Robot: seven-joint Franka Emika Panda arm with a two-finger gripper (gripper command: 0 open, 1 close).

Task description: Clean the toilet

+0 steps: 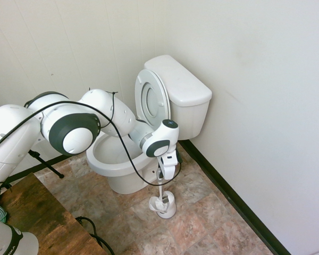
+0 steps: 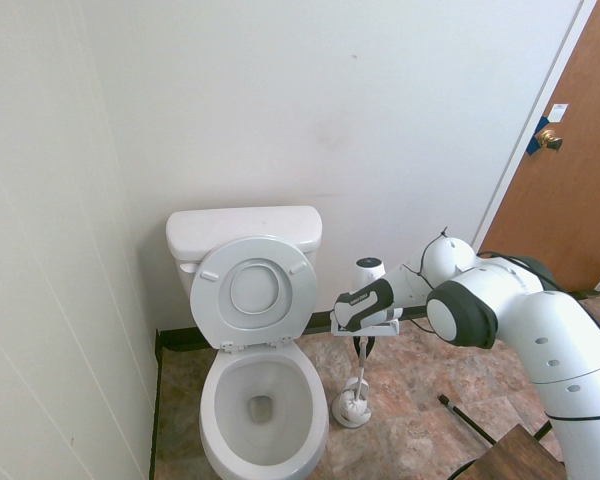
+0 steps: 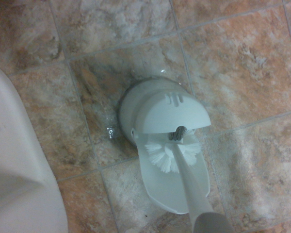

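The toilet [image 1: 114, 162] stands against the back wall, its seat and lid [image 1: 151, 98] raised against the tank [image 1: 183, 90]. Its bowl [image 2: 262, 400] is open. Beside it on the floor stands a small white brush holder [image 1: 163, 205] [image 2: 352, 406] [image 3: 155, 111]. My gripper [image 1: 165, 178] [image 2: 364, 338] hangs right above the holder, shut on the upright handle [image 2: 361, 368] [image 3: 196, 199] of the toilet brush. In the wrist view the white bristle head [image 3: 169, 155] sits at the holder's open mouth, over its lowered flap.
The floor is brown stone tile [image 3: 242, 63], with a black baseboard [image 1: 228, 194] along the wall. A wooden tabletop [image 1: 37, 212] fills the near corner. A brown door [image 2: 575, 170] stands to the side. The toilet's base [image 3: 14, 170] lies close to the holder.
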